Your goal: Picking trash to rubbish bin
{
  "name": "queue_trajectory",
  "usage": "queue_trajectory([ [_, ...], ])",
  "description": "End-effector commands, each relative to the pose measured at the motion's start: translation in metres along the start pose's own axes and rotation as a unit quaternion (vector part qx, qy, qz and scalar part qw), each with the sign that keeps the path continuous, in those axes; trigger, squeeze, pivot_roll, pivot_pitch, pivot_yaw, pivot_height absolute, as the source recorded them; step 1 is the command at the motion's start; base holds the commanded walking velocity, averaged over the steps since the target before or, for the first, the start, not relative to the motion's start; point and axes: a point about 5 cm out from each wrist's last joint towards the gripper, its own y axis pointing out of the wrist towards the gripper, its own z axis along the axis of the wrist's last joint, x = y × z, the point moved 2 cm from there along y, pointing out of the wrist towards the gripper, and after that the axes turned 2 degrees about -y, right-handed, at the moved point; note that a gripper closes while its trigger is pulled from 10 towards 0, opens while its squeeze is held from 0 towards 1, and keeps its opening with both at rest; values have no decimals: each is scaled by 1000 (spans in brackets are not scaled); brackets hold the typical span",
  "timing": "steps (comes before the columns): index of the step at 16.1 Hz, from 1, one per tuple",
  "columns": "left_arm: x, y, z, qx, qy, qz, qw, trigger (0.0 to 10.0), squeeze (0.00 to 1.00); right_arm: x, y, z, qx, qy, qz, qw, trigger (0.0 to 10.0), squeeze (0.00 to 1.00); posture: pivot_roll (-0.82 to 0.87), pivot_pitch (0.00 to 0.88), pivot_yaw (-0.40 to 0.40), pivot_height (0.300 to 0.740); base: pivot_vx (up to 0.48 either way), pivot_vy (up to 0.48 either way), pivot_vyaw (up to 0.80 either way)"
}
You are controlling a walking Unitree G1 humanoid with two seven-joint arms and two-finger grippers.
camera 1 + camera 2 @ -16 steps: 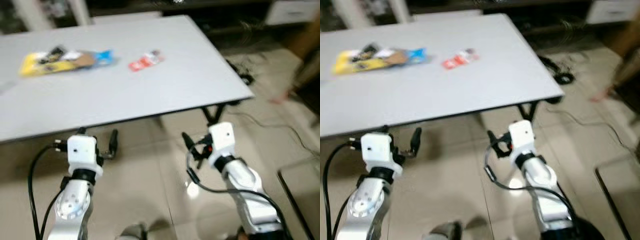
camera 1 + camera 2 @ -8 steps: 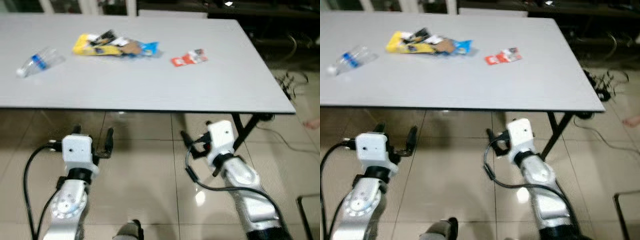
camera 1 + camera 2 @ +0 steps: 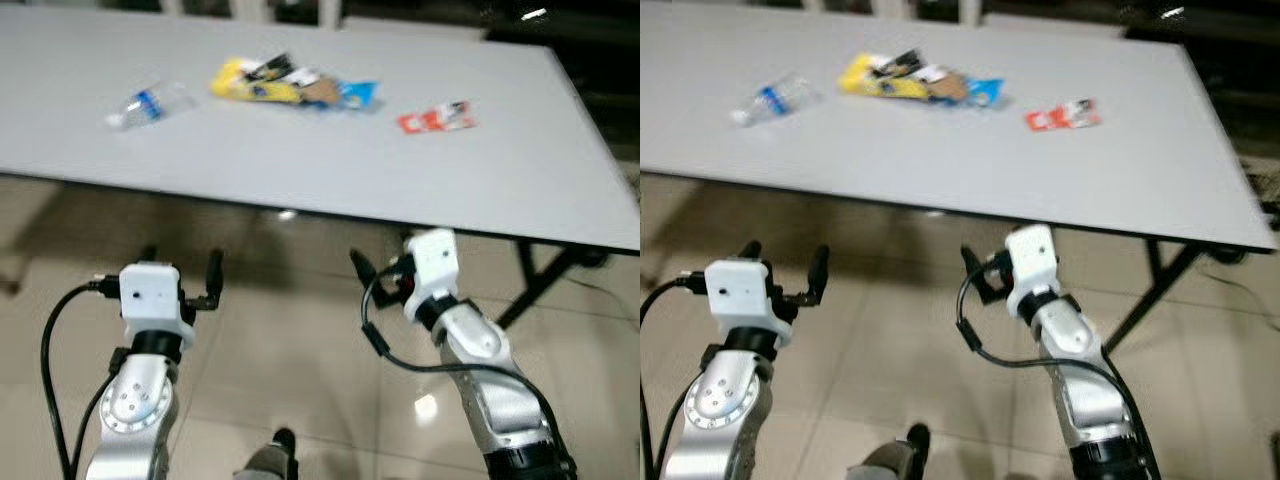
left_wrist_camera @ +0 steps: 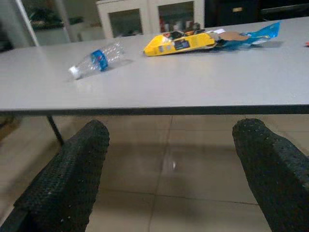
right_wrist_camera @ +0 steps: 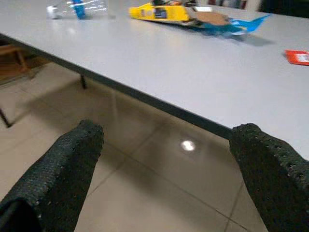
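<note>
A grey table (image 3: 420,190) fills the upper part of the head views, its near edge running across the middle of the frame. 3 pieces of trash lie on it. A clear plastic bottle (image 3: 148,104) with a blue label lies on its side at the upper left. A yellow snack wrapper (image 3: 262,82) sits at upper centre, touching a blue wrapper (image 3: 350,95) just to its right, with a brown piece between them. A small red packet (image 3: 436,119) lies apart from them at the upper right.

Both arms are held low in front of the table edge, above the beige tiled floor (image 3: 290,370), and neither touches the trash. The left gripper (image 3: 180,275) sits at the lower left of the frame, its 2 black fingers spread wide with nothing between them; the left wrist view shows the fingers (image 4: 72,174) far apart, framing the table edge, the bottle and the wrappers beyond. The right gripper (image 5: 164,179) is at lower centre-right in the head view; its wrist view shows its fingers (image 5: 63,169) likewise parted and empty, pointing at the table's underside edge with the wrappers and red packet on top.

A dark table leg (image 3: 540,285) slants down at the right.
</note>
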Motion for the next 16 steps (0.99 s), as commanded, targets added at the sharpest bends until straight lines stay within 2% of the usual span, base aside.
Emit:
queue_trajectory([
  [1, 1, 0, 4, 6, 2, 5, 1000, 10000, 0, 2, 0, 13, 29, -1, 1, 1000, 10000, 0, -48, 148, -35, 740, 0, 0, 0],
  [4, -3, 3, 16, 26, -18, 26, 999, 10000, 0, 1, 1, 25, 52, -7, 4, 999, 10000, 0, -51, 144, -39, 740, 0, 0, 0],
  [8, -3, 8, 29, 42, -40, 25, 998, 10000, 0, 3, 9, 39, 74, 4, -3, 997, 10000, 0, -38, 135, -40, 740, 0, 0, 0],
  [11, -2, 8, 33, 45, -52, 28, 997, 10000, 0, 2, 13, 40, 75, 6, 0, 997, 10000, 0, -32, 128, -44, 740, 0, 0, 0],
  [16, -3, 15, 39, 53, -57, 28, 997, 10000, 0, 1, 14, 39, 73, 3, 3, 997, 10000, 0, -35, 127, -50, 740, 291, 0, 0],
])
